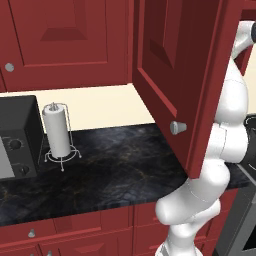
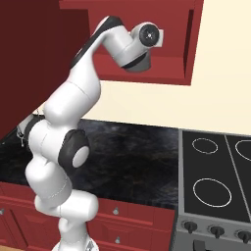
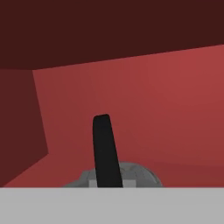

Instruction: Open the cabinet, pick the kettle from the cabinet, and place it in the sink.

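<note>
The cabinet (image 2: 191, 44) stands open; its red door (image 1: 185, 75) with a round silver knob (image 1: 177, 127) swings out over the counter. My arm's wrist (image 2: 132, 49) reaches up into the cabinet. In the hand view the red cabinet interior (image 3: 153, 109) lies ahead. The grey kettle (image 3: 140, 175) sits at the bottom of that view, and its dark arched handle (image 3: 105, 148) rises straight up the middle. My gripper (image 3: 109, 183) is shut on that handle, the fingertips mostly hidden at the bottom edge. The sink is out of view.
A paper towel roll on a wire stand (image 1: 57, 131) and a black microwave (image 1: 17, 137) stand on the dark marble counter (image 1: 115, 165). A stove (image 2: 215, 181) with ring burners lies to the right. A closed red wall cabinet (image 1: 65, 35) hangs left of the open door.
</note>
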